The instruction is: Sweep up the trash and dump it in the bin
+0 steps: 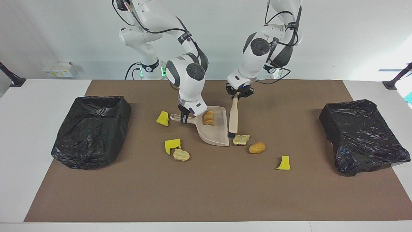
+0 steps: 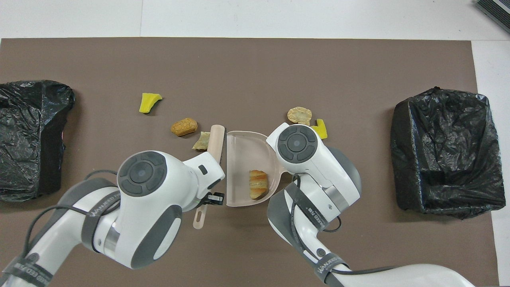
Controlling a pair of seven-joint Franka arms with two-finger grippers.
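In the facing view, two bins lined with black bags are seen on the brown mat (image 1: 206,193), one bin (image 1: 91,130) at the right arm's end and the other bin (image 1: 362,135) at the left arm's end, both well apart from the work in the middle. A beige dustpan (image 1: 212,132) is laid flat between them, and one brown bread-like lump (image 1: 208,117) is now seen inside it, near its raised wall. Six scraps are left on the mat: a yellow chunk (image 1: 163,118) beside the pan's handle, another yellow chunk (image 1: 172,144) touching a tan lump (image 1: 181,155), a pale lump (image 1: 241,139) just beside the pan's open lip, a golden lump (image 1: 257,147) next to it, and a yellow wedge (image 1: 284,163) farther out. The right gripper (image 1: 184,118) is clamped tight on the dustpan's handle. The left gripper (image 1: 237,93) is closed on the beige brush (image 1: 233,119), which is held tilted, its dark bristle end down by the pale lump. In the overhead view, much is covered by the arms: the right gripper's fingers and one yellow chunk are hidden, the second yellow chunk (image 2: 320,129) is mostly in view, and the pale lump (image 2: 201,141) is half covered by the brush (image 2: 215,139). The lump in the pan (image 2: 257,183) is plainly seen. The left gripper (image 2: 210,198) is glimpsed at the brush's handle.
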